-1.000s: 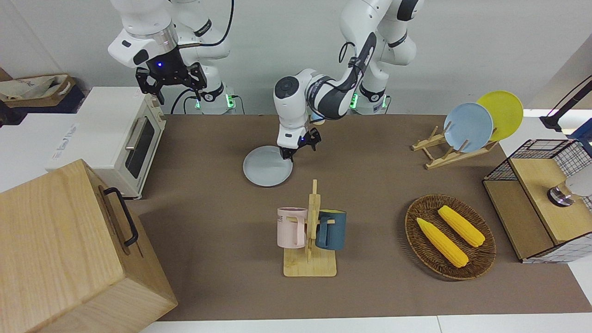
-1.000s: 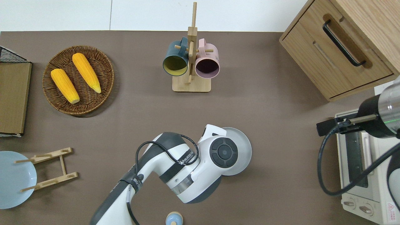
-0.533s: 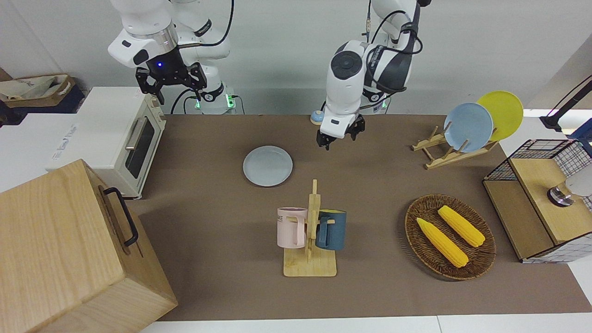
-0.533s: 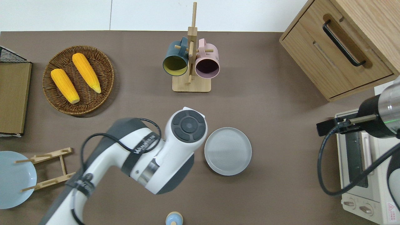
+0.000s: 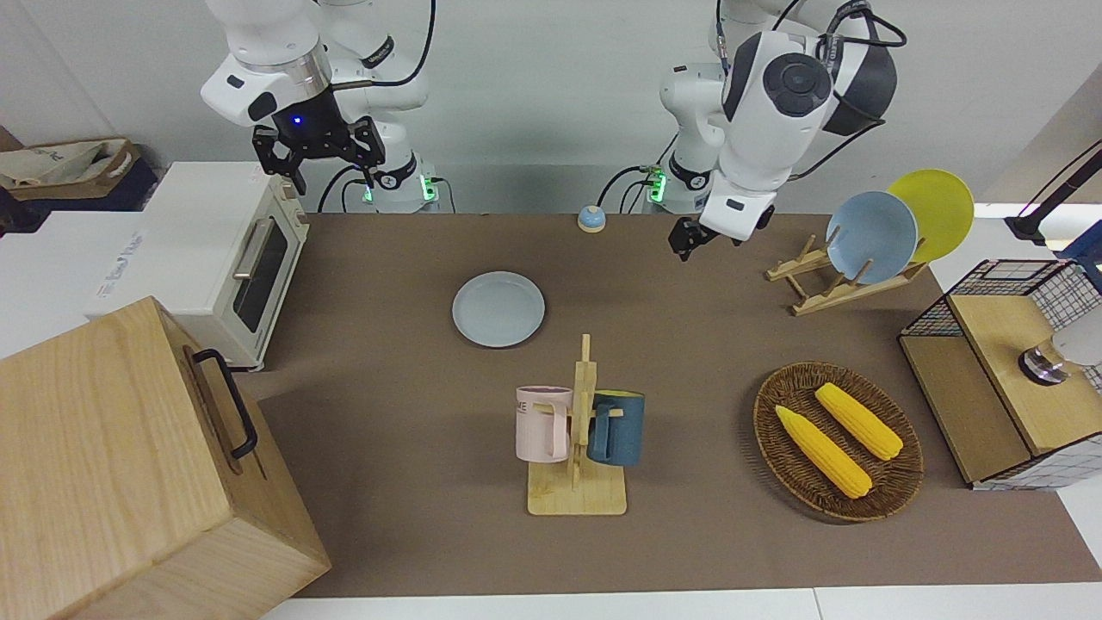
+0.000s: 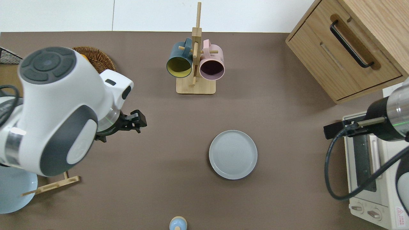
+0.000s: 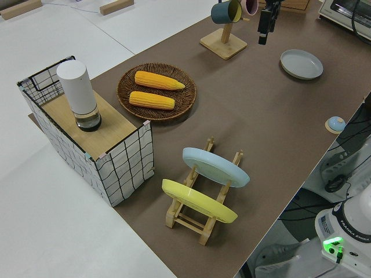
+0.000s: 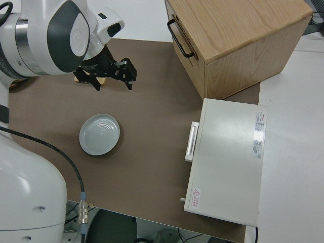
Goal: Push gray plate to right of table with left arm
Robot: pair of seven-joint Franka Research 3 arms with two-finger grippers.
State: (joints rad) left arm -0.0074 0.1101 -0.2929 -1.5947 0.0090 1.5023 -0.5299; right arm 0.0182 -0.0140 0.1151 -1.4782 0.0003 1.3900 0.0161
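The gray plate (image 5: 498, 308) lies flat on the brown table mat (image 5: 689, 344), about midway along it, nearer to the robots than the mug rack. It also shows in the overhead view (image 6: 233, 154) and the right side view (image 8: 99, 134). My left gripper (image 5: 716, 243) is open and empty, up in the air. In the overhead view my left gripper (image 6: 121, 127) is over bare mat, well off the plate toward the left arm's end. It shows with fingers spread in the right side view (image 8: 112, 83). My right gripper (image 5: 317, 164) is parked, open.
A mug rack (image 5: 577, 430) holds a pink and a blue mug. A wicker basket (image 5: 838, 499) holds two corn cobs. A plate rack (image 5: 818, 288) carries sky-blue and yellow plates. A toaster oven (image 5: 215, 250), wooden cabinet (image 5: 129, 465), wire basket (image 5: 1007, 284) and small bell (image 5: 591, 219) stand around.
My left gripper has lifted off the plate's edge and swung away toward the left arm's end of the table. The plate has stayed where it was. The right arm has not moved.
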